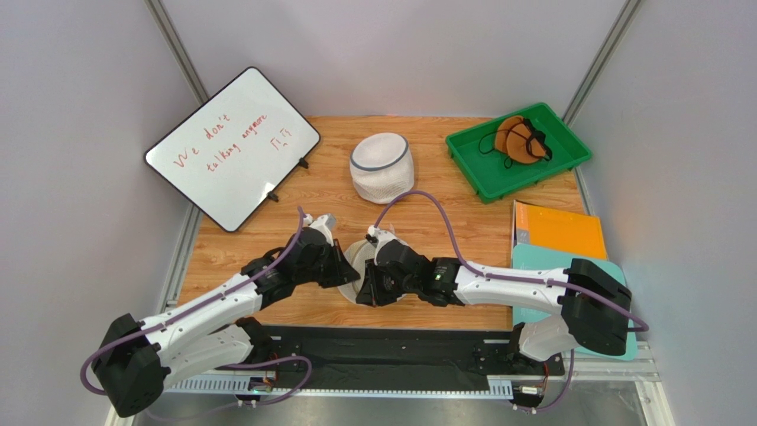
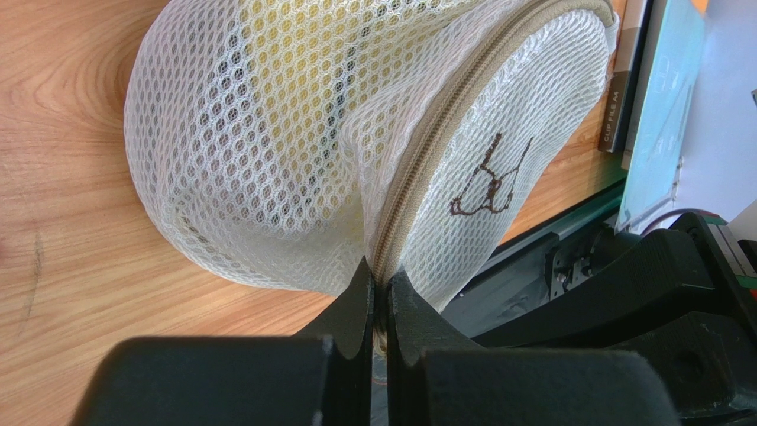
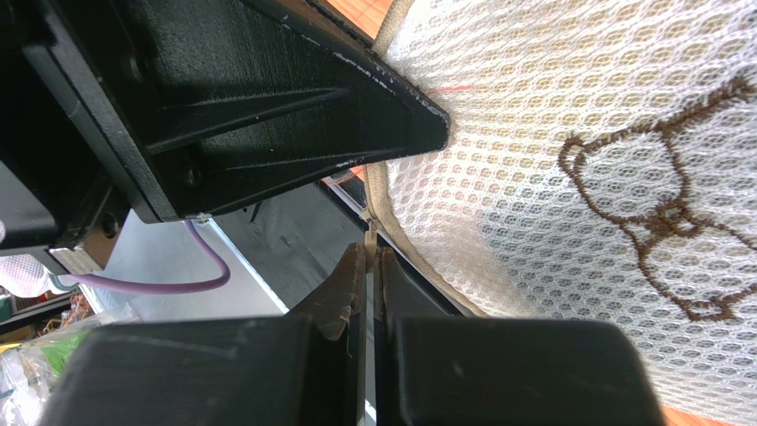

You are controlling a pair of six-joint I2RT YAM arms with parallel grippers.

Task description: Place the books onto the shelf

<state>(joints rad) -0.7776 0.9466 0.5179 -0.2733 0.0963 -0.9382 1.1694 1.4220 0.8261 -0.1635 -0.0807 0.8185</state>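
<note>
Overhead, both arms meet mid-desk point(image 1: 462, 222) over a white mesh bag point(image 1: 357, 253), with the left pincer point(image 1: 345, 266) and right pincer point(image 1: 371, 282) on either side of it. The orange book point(image 1: 560, 232) and teal book point(image 1: 542, 262) lie together at the right edge, well apart from both; no shelf shows. From the left wrist, that pincer is clenched on the bag's zip seam point(image 2: 444, 133). From the right wrist, the other pinches the zip's pull tab. By appearances the book step has not begun; the next move calls for the left pincer to regrip the bag.
</note>
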